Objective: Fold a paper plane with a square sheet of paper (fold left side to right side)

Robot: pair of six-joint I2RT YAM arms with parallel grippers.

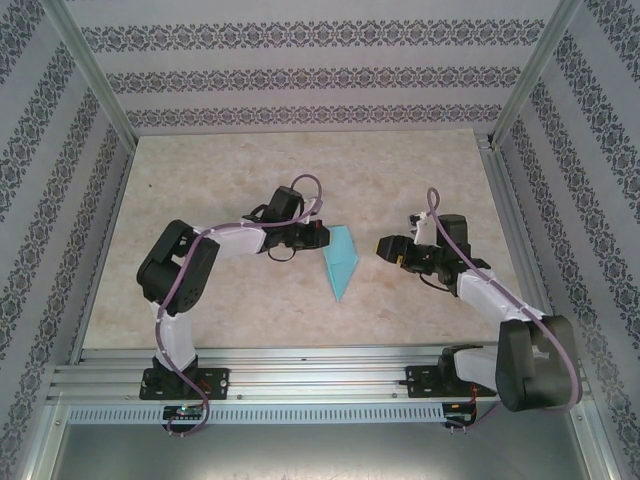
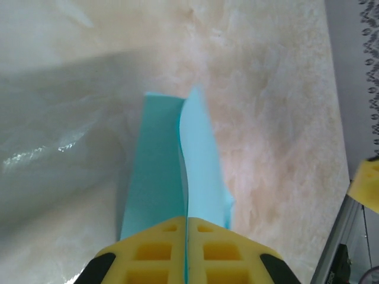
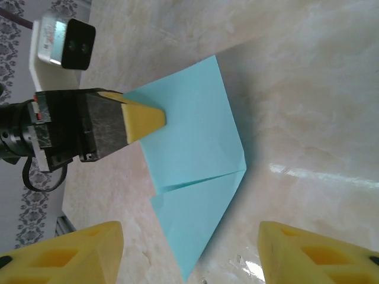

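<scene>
L claw [image 1: 322, 238]: shut tight on the paper sheet [image 1: 340, 262]. In the L wrist view the two yellow fingers [image 2: 148, 251] meet w/ only a thin turquoise line btwn them, so the claw [image 2: 186, 223] pinches the sheet's near edge. From that pinch the paper [image 2: 157, 165] runs straight ahead of the claw in two flaps, one darker on its left, one paler on its right, w/ a raised crease btwn them. The flaps' far ends are over the table [image 2: 266, 89].

R claw [image 1: 388, 248]: open, fingers wide apart, holding nothing. In the R wrist view the yellow fingers [image 3: 83, 251] sit at either lower corner, and the sheet's pointed tip is beyond the gap btwn them. Cannot tell how far above the table this claw hangs.

Sheet [image 3: 195, 148]: folded, not flat-square. It has layered creases and one sharp tip. It is held over the marble-look table [image 1: 250, 170] btwn the two claws, touching the L one, just beside but apart from the R one. Seen from the R claw, the L claw [image 3: 145, 117] bites the sheet's far-left edge, yellow tip on the paper. One R-claw finger [image 2: 368, 184] pokes in at the right of the L wrist view.
</scene>
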